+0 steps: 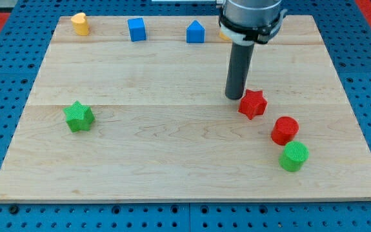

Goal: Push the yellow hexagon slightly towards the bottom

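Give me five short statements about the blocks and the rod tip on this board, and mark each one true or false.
1. My tip sits just to the view's left of the red star. True.
2. The green star lies on the view's right half of the board. False: it is on the view's left half.
3. Two blue blocks, a blue cube and a blue house-shaped block, stand along the view's top edge. True.
4. The red cylinder lies below the green cylinder. False: it is above it.
5. The yellow hexagon is in full view. False: the arm hides most of it.
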